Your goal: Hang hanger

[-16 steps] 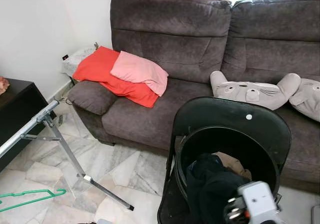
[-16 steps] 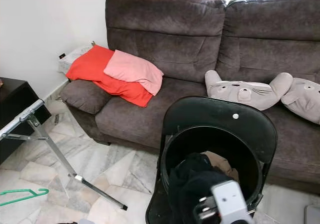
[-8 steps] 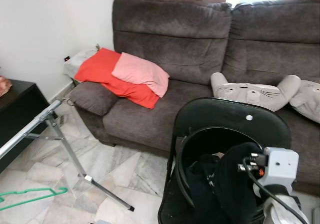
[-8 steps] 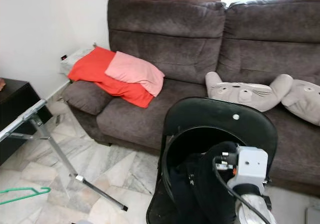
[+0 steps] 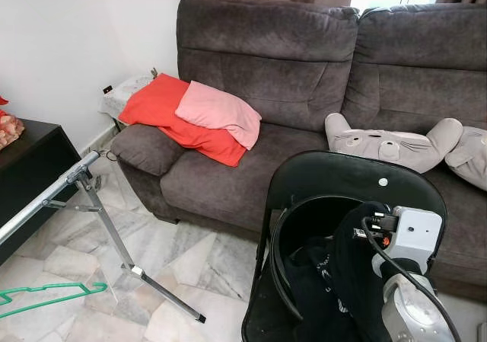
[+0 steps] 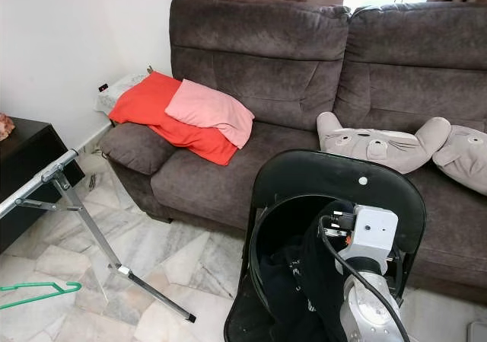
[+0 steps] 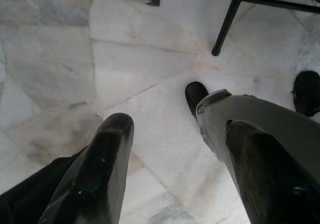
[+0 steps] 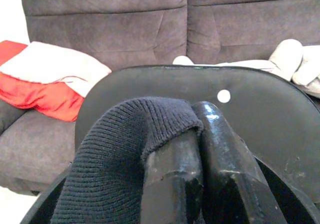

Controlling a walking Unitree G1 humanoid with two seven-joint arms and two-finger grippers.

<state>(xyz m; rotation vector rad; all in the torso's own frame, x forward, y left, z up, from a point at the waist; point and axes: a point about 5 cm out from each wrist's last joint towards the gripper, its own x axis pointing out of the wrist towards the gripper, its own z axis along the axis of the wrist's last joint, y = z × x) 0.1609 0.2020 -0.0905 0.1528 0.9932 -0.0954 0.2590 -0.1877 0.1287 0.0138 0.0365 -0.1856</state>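
The right gripper (image 8: 200, 129) is clamped on a dark knitted garment (image 8: 117, 159), raised above the round black laundry basket (image 5: 283, 228). The green plastic hanger (image 5: 47, 295) is above the marble floor, well apart to its left, beside the metal rack rail (image 5: 46, 199); hanging is judged not begun. The left gripper (image 7: 175, 154) hangs with fingers apart.

A grey sofa (image 5: 304, 75) holds red (image 5: 163, 113) and pink cushions (image 5: 219, 112) at ten o'clock, plush toys (image 5: 392, 142) at three; black folding chair (image 5: 358, 186) at five o'clock.
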